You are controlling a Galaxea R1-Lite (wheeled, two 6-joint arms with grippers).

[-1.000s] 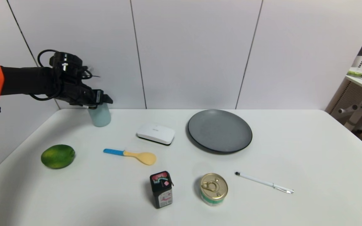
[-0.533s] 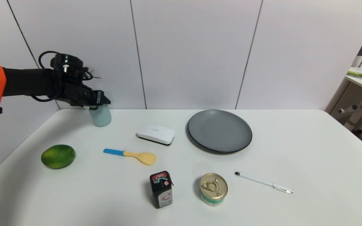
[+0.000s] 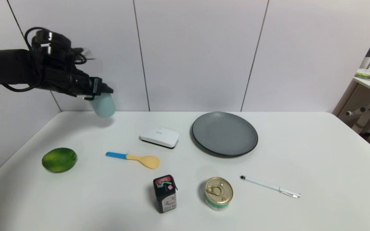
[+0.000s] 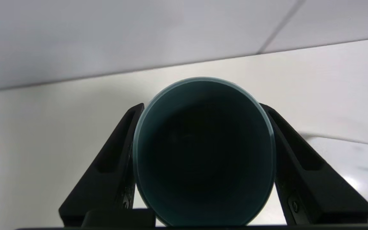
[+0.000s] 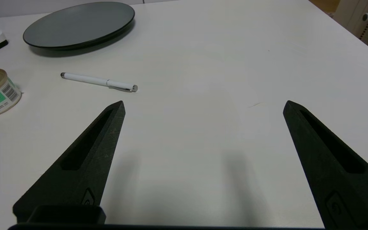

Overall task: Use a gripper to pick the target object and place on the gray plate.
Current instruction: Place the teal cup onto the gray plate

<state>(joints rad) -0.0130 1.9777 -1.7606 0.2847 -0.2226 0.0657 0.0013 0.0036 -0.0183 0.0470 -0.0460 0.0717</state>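
Observation:
My left gripper (image 3: 103,93) is shut on the pale blue-green cup (image 3: 103,106) and holds it in the air above the table's far left corner. In the left wrist view the cup's dark teal inside (image 4: 203,153) fills the space between the two black fingers (image 4: 113,159), which press on its sides. The gray plate (image 3: 224,133) lies at the far middle-right of the table, well to the right of the cup; it also shows in the right wrist view (image 5: 78,24). My right gripper (image 5: 203,107) is open and empty low over the table's near right part.
On the white table lie a white box (image 3: 159,136), a blue-handled yellow spoon (image 3: 133,158), a green mango (image 3: 59,159), a small black carton (image 3: 165,193), a gold-lidded tin can (image 3: 218,193) and a white pen (image 3: 270,186). A wall stands behind.
My left gripper has lifted the cup off the table; one second ago the cup stood on the surface with the gripper round its top.

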